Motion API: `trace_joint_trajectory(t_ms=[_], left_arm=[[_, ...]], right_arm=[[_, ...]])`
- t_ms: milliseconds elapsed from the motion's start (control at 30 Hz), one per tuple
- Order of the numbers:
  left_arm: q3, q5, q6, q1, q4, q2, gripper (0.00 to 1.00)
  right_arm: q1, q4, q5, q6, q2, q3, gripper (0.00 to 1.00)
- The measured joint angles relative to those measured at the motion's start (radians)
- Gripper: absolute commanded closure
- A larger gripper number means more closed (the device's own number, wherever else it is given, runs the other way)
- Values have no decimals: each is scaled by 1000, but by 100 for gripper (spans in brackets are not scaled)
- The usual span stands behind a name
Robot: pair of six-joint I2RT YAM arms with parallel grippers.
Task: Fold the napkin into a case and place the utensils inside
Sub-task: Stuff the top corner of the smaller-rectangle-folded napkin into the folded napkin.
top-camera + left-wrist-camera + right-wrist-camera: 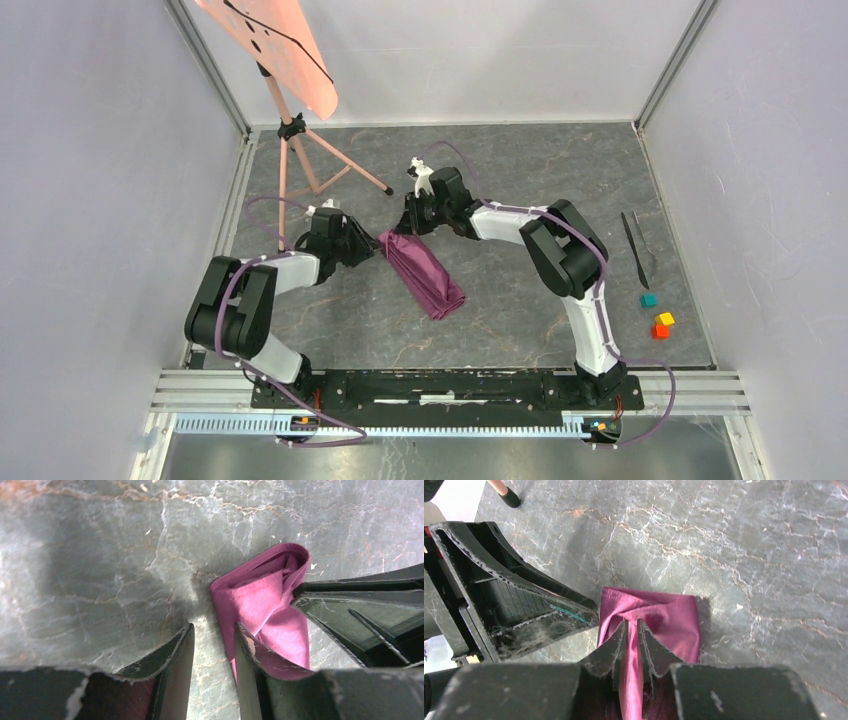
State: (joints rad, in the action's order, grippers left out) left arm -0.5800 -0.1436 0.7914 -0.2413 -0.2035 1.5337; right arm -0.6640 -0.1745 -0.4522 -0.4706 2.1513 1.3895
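1. The counter (520, 170) carries a tripod stand (300, 160) at far left, away from the work.
2. The napkin (428, 275) lies mid-counter, folded into a long narrow strip.
3. The right fingers (616, 650) are clamped on its far end, probably to pin the fold. The left fingers (175, 660) stand apart beside that end, gripping nothing.
4. The utensils (633, 248) lie well apart at right, near small cubes (660, 322). Nothing blocks the way.

The napkin (425, 272) is plain plum-maroon with no pattern, and the table (520, 170) is grey marble veined in white and rust. The utensils (634, 245) are dark grey, and the three cubes are teal (649, 299), yellow (666, 319) and orange (660, 331). The left arm (285, 270) and right arm (590, 320) are black and white with purple cables, and the stand (290, 60) is salmon pink
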Motion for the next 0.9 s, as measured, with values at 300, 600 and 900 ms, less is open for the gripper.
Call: trace_joint_trajectory(t_ms=[300, 600, 900], left_arm=[[-56, -50, 8, 3, -91, 101, 59], [-39, -38, 9, 2, -66, 67, 56], [32, -34, 14, 10, 40, -68, 53]], right_arm=[[-32, -56, 1, -89, 104, 52, 87], [-40, -151, 31, -148, 95, -2, 69], [-35, 12, 8, 22, -112, -95, 46]])
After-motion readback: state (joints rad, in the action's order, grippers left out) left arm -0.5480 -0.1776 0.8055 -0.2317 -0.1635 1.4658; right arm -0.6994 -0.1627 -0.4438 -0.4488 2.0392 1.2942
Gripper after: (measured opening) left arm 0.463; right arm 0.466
